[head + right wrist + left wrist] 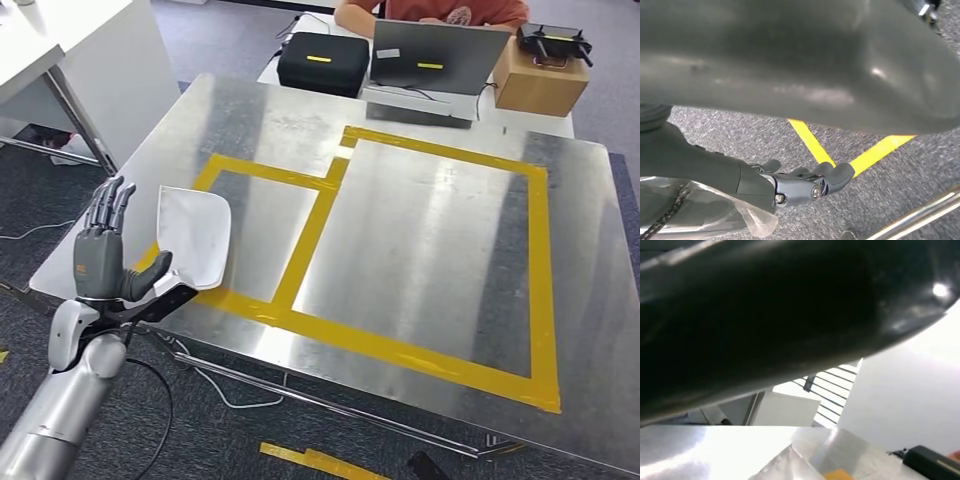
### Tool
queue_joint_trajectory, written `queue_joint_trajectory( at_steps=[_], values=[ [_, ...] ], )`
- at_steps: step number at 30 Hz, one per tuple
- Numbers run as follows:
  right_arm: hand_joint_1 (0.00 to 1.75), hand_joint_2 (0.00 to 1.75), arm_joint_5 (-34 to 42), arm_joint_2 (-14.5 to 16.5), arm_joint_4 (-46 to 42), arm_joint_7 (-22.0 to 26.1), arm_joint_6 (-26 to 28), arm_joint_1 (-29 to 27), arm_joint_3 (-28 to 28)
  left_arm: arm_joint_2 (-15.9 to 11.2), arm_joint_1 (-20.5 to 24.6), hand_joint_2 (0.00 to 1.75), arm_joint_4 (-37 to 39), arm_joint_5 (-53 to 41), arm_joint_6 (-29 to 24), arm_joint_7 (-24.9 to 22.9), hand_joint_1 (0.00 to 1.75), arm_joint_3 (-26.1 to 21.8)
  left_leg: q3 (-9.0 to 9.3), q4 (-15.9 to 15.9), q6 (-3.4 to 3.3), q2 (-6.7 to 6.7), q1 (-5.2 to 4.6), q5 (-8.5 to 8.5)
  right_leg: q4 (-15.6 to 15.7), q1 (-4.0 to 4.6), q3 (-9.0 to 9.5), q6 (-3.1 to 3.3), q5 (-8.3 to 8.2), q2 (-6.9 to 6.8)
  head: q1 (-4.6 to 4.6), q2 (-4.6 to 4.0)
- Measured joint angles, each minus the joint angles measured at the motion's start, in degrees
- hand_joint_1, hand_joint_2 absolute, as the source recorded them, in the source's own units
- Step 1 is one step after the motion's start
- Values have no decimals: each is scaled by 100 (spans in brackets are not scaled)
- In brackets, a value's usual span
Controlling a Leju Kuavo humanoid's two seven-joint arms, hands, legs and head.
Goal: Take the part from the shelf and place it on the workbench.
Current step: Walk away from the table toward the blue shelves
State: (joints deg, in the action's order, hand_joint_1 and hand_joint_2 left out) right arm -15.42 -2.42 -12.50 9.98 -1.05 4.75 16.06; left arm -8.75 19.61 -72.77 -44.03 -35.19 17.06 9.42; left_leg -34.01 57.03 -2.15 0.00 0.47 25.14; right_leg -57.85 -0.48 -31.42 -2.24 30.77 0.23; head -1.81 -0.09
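While its fingers spread empty, left hand [106, 250] beside white part [194, 235]; right hand's grip unclear.

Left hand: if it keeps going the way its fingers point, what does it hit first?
Probably nothing soon. The left hand points up and away over the workbench, and the white part sits beside its thumb, off that line. Depth is unclear.

Person [430, 10] (behind the laptop [438, 58]) cut off by the top edge
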Motion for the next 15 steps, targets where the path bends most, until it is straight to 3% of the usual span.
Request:
queue_joint_trajectory(
  at_steps=[1,3,4,5,6,8,10,13,15],
  values=[
    [0,0,-2,0,0,1,-1,5,0,2,-13,0,-65,-9,-10,1,0,-3,32,-76,-29,10,17,-44,-214,-3,-95,3,157,2,7,0],
    [0,0,-3,1,0,3,-3,7,1,3,-44,0,-140,-23,-23,1,0,-4,34,-112,-38,18,18,-76,-929,-33,-416,1,536,3,16,0],
    [0,0,-4,2,0,3,-4,1,1,3,-70,0,-161,-28,-26,1,0,-4,23,-111,-26,19,24,-82,-1253,-57,-565,-18,649,1,16,0],
    [0,0,-7,2,0,2,-4,-5,1,3,-97,0,-172,-38,-27,1,0,-4,11,-105,-6,19,37,-87,-1418,-84,-644,-48,656,-3,15,0],
    [0,0,-10,2,0,2,-4,-8,0,3,-118,0,-184,-56,-31,1,0,-4,-6,-91,26,19,59,-90,-1369,-116,-624,-88,552,-8,14,0],
    [0,0,-18,5,0,-1,-5,10,1,2,-137,0,-213,-112,-46,0,0,-6,-62,-7,134,15,117,-75,-741,-205,-318,-204,178,-34,19,0],
    [0,0,-27,36,0,-3,-6,42,2,-15,-135,0,-263,-172,-68,-2,0,-20,-155,145,267,5,140,-42,-222,-254,-27,-248,-31,-3,46,0],
    [0,0,-38,65,0,-5,-9,50,0,-45,-142,0,-314,-213,-89,-8,0,-37,-234,263,379,-10,135,-65,-220,-258,-48,-141,-23,58,53,0],
    [0,0,-38,65,0,-5,-11,45,0,-52,-162,0,-320,-218,-88,-14,0,-39,-291,378,409,-7,156,68,-247,-243,-115,-49,-56,50,33,0]
  ],
)
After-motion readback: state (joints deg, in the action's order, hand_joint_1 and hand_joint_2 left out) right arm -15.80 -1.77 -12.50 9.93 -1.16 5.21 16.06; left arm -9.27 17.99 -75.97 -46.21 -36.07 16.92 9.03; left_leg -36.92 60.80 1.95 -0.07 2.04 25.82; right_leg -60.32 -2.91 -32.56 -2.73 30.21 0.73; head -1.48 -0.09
